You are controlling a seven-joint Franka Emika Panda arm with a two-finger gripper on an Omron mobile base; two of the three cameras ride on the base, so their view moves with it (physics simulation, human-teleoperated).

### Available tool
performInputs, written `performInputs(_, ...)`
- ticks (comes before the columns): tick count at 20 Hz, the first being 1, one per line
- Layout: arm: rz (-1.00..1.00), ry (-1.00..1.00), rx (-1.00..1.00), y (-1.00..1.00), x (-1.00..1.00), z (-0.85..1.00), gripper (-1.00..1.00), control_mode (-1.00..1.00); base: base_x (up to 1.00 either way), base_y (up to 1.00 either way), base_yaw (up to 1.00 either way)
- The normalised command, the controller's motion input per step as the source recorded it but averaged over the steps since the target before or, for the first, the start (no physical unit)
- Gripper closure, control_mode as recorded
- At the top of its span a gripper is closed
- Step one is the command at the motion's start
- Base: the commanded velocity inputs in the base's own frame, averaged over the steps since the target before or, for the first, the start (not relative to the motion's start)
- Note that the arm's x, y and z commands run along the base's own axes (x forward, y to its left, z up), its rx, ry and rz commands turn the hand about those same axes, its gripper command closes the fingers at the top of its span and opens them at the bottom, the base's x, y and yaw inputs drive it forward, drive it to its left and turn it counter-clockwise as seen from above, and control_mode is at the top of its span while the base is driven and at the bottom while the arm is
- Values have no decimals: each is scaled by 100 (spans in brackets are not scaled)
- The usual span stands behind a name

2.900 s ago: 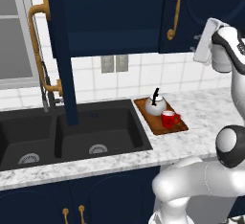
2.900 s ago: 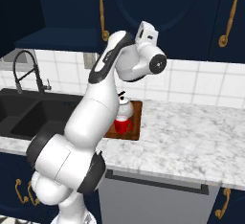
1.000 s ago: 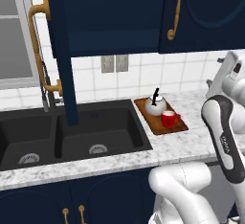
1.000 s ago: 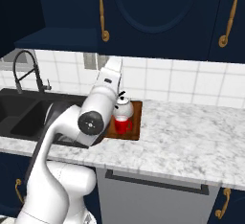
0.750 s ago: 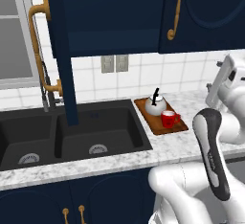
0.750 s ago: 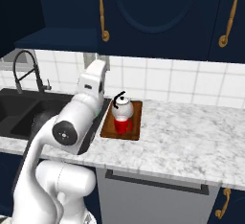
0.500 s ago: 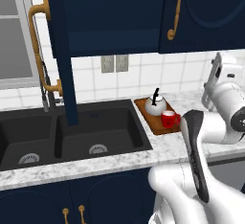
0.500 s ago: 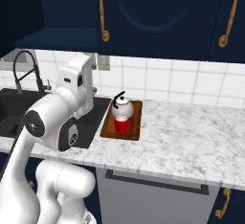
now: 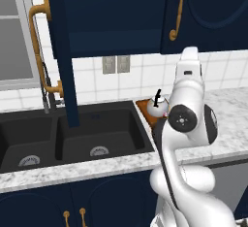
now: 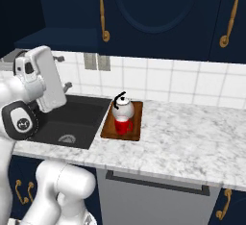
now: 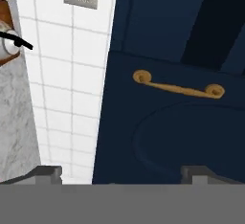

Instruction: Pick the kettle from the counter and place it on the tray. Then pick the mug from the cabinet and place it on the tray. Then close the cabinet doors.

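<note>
- Nearest, in the hand view, the claw [image 11: 119,173] shows its two dark fingertips [image 11: 45,173] standing wide apart with nothing between them: released and empty.
- Just past the tips in that view is a closed navy cabinet door [image 11: 162,122] with its brass handle [image 11: 178,88]; the view is rolled on its side, with tiled wall and a strip of counter [image 11: 14,117] at the left.
- In the right base view the hand sits over the black sink [image 10: 72,120], left of the tray.
- On the counter [image 10: 192,137] beside the sink lies the tray [image 10: 122,123]. The red mug [image 10: 123,124] stands on it at the front and the kettle [image 10: 123,105] just behind, so close that I cannot tell whether they touch. Both pick-and-place steps look done.
- Farther up, the cabinet [image 10: 48,31] is open on its left side: its shelf [image 10: 53,40] shows in the right base view, and in the left base view one of the cabinet doors [image 9: 60,51] stands swung out over the sink with its long brass handle [image 9: 41,51] showing.
- Step in hand, as I judge it: closing the cabinet doors.
- The next move calls for bringing the open claw to the outer face of the swung-out door and pushing it round until it lies flush with its closed neighbour [image 10: 158,12], keeping the arm clear of the kettle's thin handle [image 10: 118,96].
</note>
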Motion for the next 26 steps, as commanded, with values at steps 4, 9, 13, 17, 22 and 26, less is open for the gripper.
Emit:
performInputs(4, -19, 0, -22, 3, 7, -20, -100, -100, 0, 0, 0)
performInputs(9, -38, 1, -27, 1, 2, -19, -100, -100, 0, 0, 0)
performInputs(13, -49, 3, -30, 10, -3, -6, -100, -100, 0, 0, 0)
performInputs(17, -41, 6, -28, 31, 0, 0, -100, -100, 0, 0, 0)
performInputs(22, -32, 5, -27, 38, 0, 0, -100, -100, 0, 0, 0)
performInputs(26, -37, 11, -23, 40, 0, -1, -100, -100, 0, 0, 0)
